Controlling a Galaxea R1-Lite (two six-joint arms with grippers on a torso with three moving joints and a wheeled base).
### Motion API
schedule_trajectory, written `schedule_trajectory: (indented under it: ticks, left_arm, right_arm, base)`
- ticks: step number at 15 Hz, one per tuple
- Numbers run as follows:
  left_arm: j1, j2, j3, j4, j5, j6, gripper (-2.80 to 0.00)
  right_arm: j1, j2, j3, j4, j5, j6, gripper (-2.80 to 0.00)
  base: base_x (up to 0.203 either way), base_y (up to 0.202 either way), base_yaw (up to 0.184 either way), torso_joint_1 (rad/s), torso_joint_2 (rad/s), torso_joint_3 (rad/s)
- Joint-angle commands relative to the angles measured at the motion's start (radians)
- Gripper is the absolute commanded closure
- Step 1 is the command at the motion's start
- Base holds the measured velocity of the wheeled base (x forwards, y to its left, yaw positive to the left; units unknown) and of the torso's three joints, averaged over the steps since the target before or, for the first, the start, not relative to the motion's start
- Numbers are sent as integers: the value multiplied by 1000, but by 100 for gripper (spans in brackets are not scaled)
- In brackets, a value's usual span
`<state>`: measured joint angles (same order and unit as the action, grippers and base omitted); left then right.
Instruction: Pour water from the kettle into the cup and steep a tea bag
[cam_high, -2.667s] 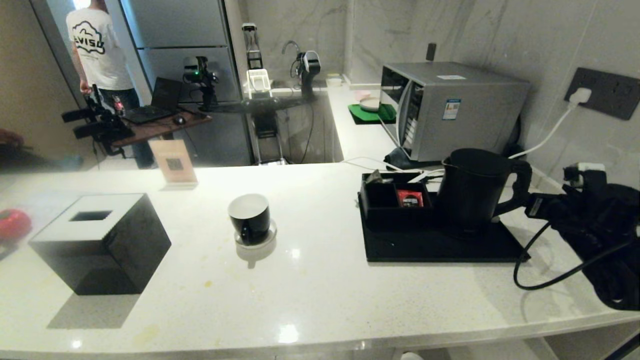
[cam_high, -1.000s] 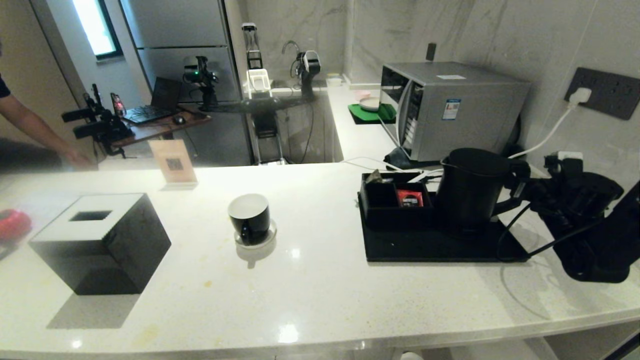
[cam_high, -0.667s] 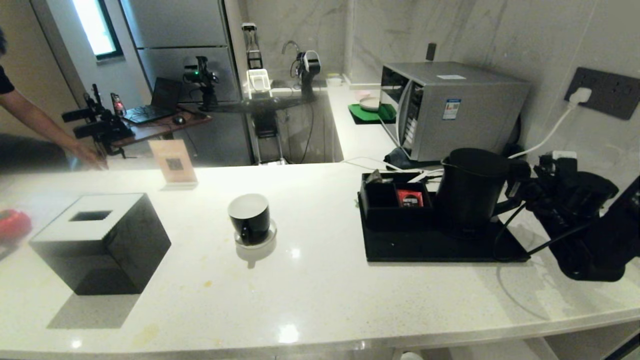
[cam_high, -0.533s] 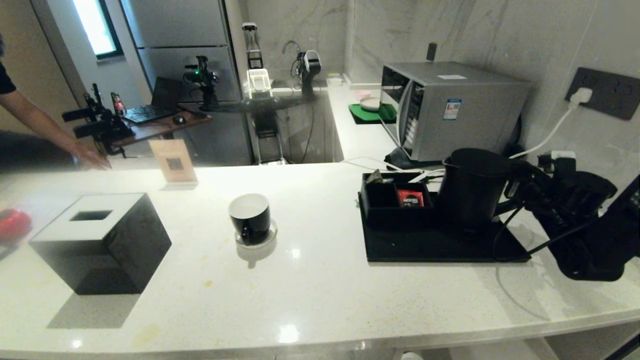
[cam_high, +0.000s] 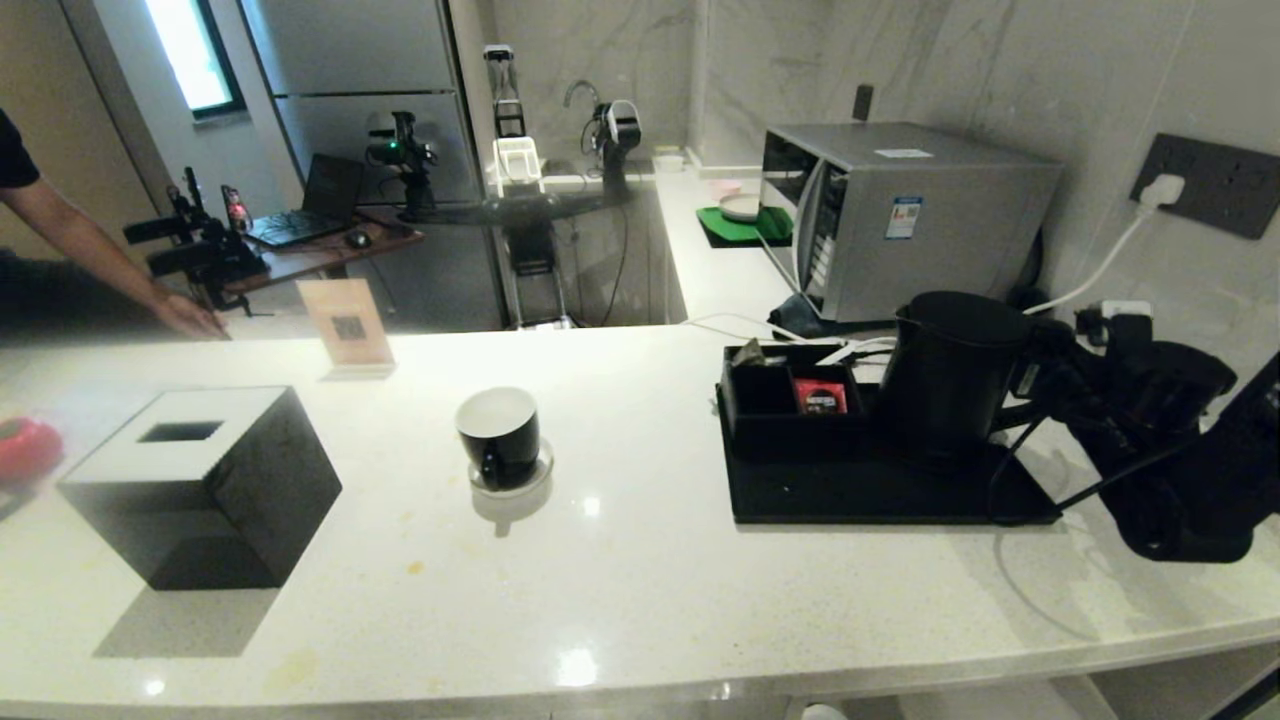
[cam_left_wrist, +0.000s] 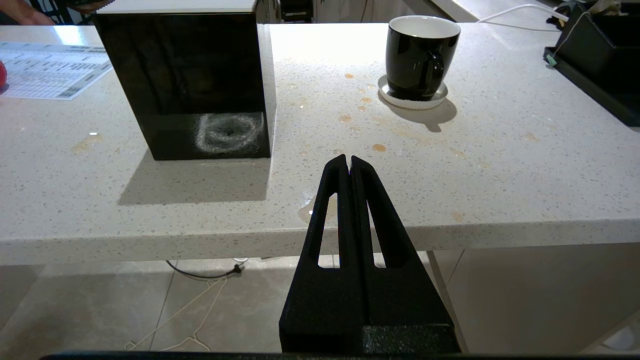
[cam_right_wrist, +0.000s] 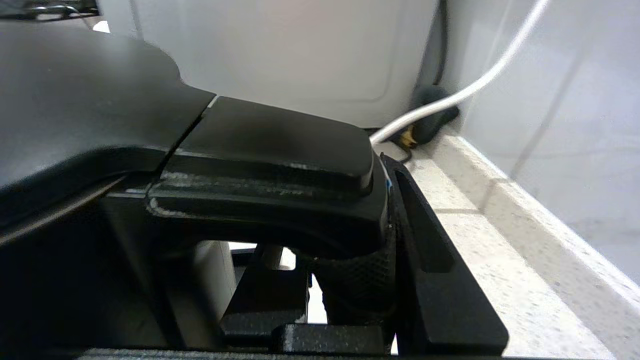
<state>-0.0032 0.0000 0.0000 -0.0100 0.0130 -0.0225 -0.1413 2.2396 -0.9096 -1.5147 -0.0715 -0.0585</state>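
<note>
Nearest, the left tool (cam_left_wrist: 348, 162) hangs off the surface's (cam_high: 620, 600) front edge, its fingers pressed together on nothing, parked and taking no part.

On the surface at about 11 o'clock from centre, the cup (cam_high: 499, 436) stands upright on its saucer (cam_high: 511, 482), empty, well apart from the tray (cam_high: 880, 495).

At 3 o'clock the right tool (cam_high: 1040, 375) is at the kettle's (cam_high: 950, 375) handle. A second ago its fingers stood spread about the handle; now they have drawn in, and the wrist view shows one finger (cam_right_wrist: 430, 260) hard against the handle's (cam_right_wrist: 270, 160) grip. I judge the pinch made or all but made. The kettle has shifted slightly on the tray yet seems still seated.

The tea bag (cam_high: 748, 354) lies in the caddy (cam_high: 790, 415) at the tray's far left, beside a red sachet (cam_high: 820, 397), untouched.

Farthest, at 9 o'clock, a person's hand (cam_high: 190, 318) rests beyond the surface.

Finding: the grasp is the change; lifting and pouring have not begun.
</note>
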Motion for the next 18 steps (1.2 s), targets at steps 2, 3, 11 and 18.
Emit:
schedule_trajectory:
  ticks: [2,3,11,18]
  left_arm:
    - [0,2,0,-1,1,0,0]
    - [0,2,0,-1,1,0,0]
    - [0,2,0,-1,1,0,0]
    - [0,2,0,-1,1,0,0]
  right_arm:
    - [3,-41,16,-28,-1,2,0]
    - [3,-54,29,-28,1,2,0]
    - [10,-169,175,-28,-1,3,0]
    - [16,-281,262,-28,1,6,0]
  base:
    - [0,0,0,0,0,0]
    - [0,0,0,0,0,0]
    - [0,0,0,0,0,0]
    - [0,0,0,0,0,0]
